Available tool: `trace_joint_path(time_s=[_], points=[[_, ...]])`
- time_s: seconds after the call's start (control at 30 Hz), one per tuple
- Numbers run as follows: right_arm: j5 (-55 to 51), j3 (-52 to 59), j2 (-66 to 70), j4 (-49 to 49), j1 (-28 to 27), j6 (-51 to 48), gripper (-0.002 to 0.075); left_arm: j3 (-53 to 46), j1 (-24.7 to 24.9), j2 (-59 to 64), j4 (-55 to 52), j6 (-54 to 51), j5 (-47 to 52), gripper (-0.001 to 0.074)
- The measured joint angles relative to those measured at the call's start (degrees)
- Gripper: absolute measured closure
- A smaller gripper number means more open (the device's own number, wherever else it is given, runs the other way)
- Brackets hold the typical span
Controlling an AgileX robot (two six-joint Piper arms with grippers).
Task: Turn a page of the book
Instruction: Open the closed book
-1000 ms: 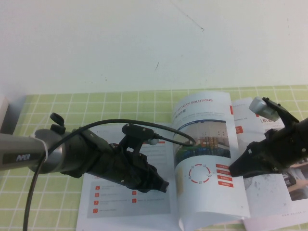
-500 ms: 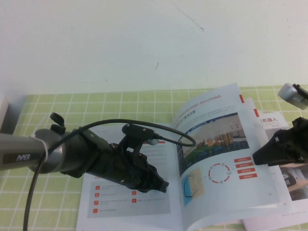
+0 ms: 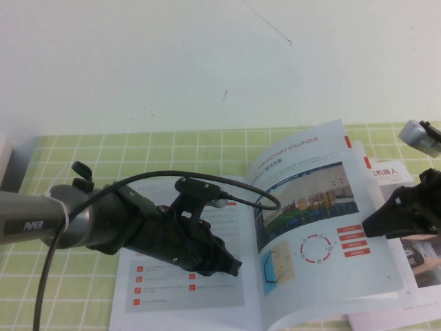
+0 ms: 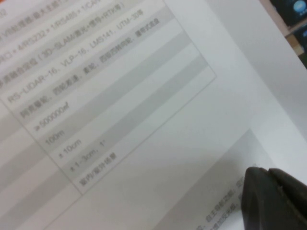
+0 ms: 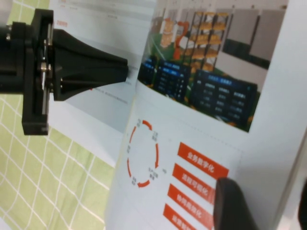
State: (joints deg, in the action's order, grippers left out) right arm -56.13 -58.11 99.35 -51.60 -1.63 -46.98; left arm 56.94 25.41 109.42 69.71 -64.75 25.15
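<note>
Right wrist view: right gripper (image 5: 268,206) jaws are open at the page (image 5: 201,143); left gripper (image 3: 231,265) jaws pressed together on the book (image 3: 179,289).

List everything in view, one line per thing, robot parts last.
book: one, white glossy pages with red tabs, lying open on the mat near the robot.
page: one, white with a dark screenshot and red ring diagram, lifted and curved over the book's right half.
second booklet: one, white with a photo, under the book's right edge.
mat: one, green with a white grid, covering the table.
wall: one, white, behind the mat.
left tool: one, black, low over the book's left page, fingers together.
right tool: one, black, at the lifted page's outer edge; it does not grip the page.
cable: one, black, looping over the left arm.
</note>
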Motion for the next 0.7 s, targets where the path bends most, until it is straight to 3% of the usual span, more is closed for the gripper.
trace_joint_path(time_s=[0.2,0.7], points=[[0.00,0.00,0.00,-0.09,0.00,-0.26,0.0391,0.00,0.00,0.00,-0.10,0.00,0.00,0.0739],[-3.47,-2.54,0.00,-0.11,-2.55,-0.19,0.0387,0.00,0.00,0.00,-0.29,0.11,-0.23,0.0739]])
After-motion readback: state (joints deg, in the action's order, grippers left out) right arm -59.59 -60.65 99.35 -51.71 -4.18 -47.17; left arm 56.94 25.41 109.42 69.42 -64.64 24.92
